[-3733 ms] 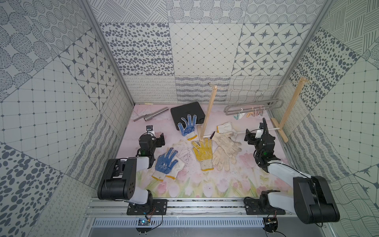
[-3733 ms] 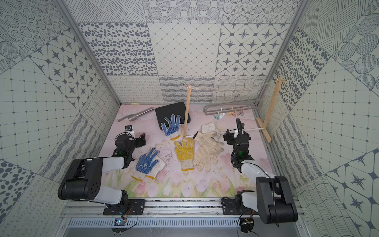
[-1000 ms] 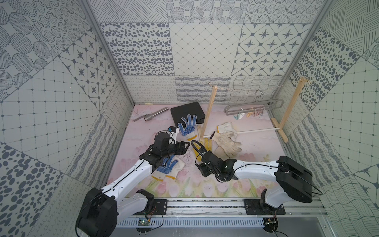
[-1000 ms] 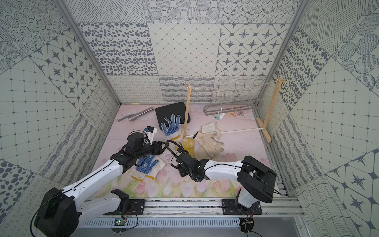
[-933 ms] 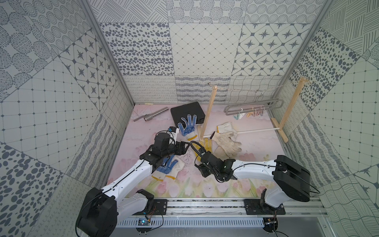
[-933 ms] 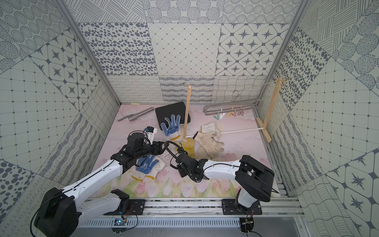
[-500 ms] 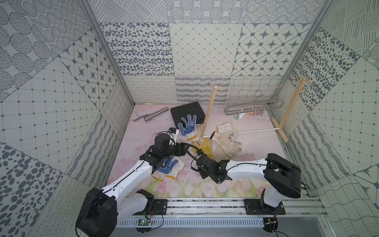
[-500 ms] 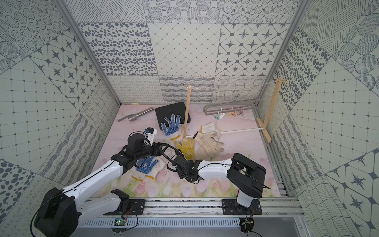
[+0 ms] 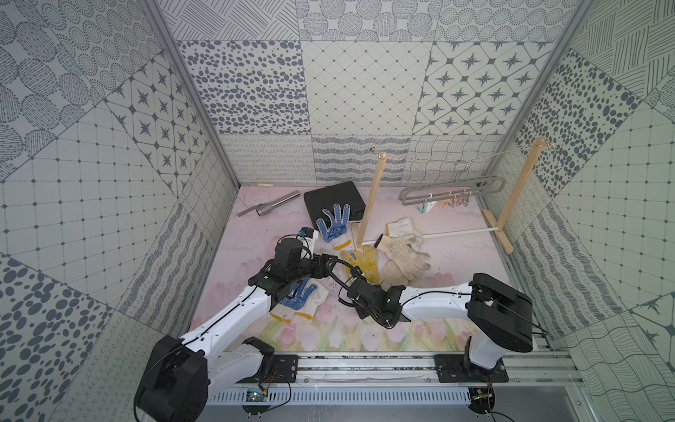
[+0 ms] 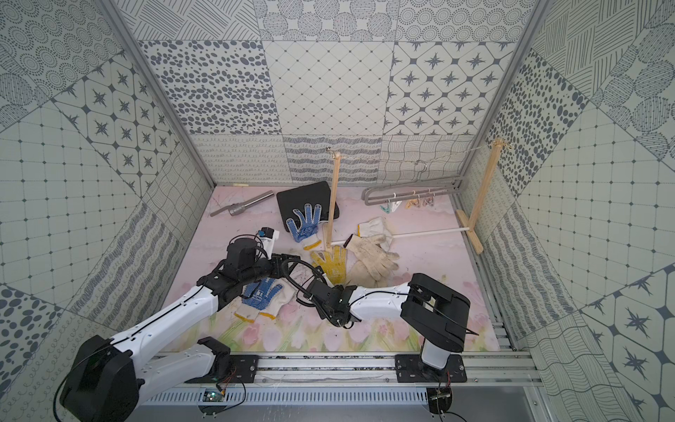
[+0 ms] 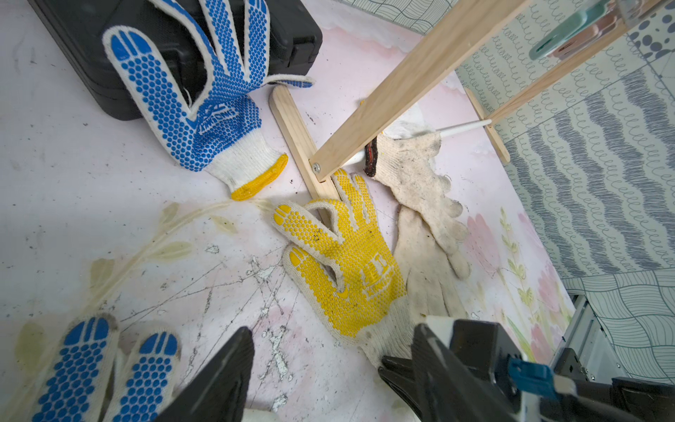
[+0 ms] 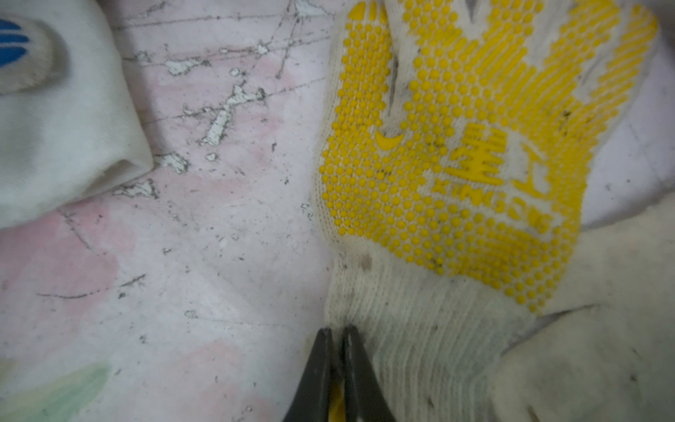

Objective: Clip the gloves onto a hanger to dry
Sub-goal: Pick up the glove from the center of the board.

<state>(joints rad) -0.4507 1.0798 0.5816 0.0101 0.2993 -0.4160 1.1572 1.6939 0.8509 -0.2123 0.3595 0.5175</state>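
Your right gripper (image 12: 336, 331) pinches the yellow-dotted glove (image 12: 456, 164) at its cuff. Your left gripper (image 11: 328, 380) hangs spread, just to its left.

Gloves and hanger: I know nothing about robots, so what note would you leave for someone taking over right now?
Right gripper: shut on the cuff of the yellow glove, which lies on the mat.
Left gripper: open, empty, hovering close by.
Near blue glove by the left arm; far blue glove partly on the black case; cream gloves by the wooden post.
Hanger: hanging at the back, pegs bare.
Done: nothing clipped. Left: lift the yellow glove, peg it, then the others.
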